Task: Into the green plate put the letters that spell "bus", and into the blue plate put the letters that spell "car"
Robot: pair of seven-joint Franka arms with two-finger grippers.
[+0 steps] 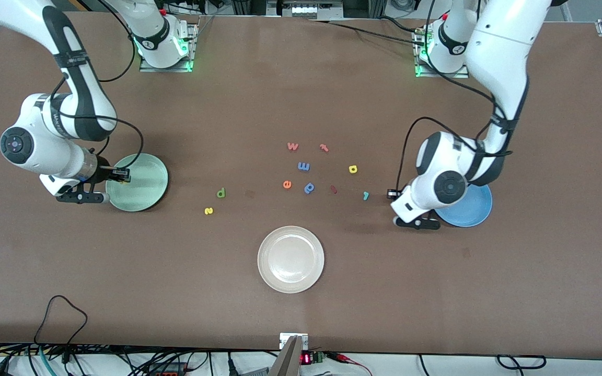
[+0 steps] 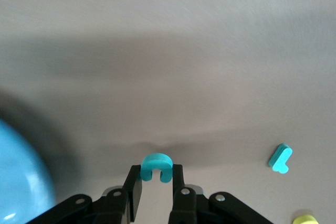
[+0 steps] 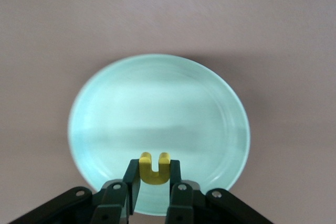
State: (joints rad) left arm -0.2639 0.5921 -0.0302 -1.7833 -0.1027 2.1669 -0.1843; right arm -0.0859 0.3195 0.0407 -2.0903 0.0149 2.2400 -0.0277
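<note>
Centrally, cream-white plate (image 1: 290,259) beside scattered letters (image 1: 304,166)

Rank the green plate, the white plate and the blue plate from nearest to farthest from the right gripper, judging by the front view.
1. green plate: beneath the right gripper, which holds a yellow u.
2. white plate: mid-table, nearest the front camera.
3. blue plate: at the left arm's end.

Bright, even overhead light falls on the brown table (image 1: 301,292), with soft shadows under both arms. The front view is sharp. In the left wrist view the blue plate (image 2: 21,182) is blurred (a dark shadow rings it), and streaky smearing softens the table.
</note>
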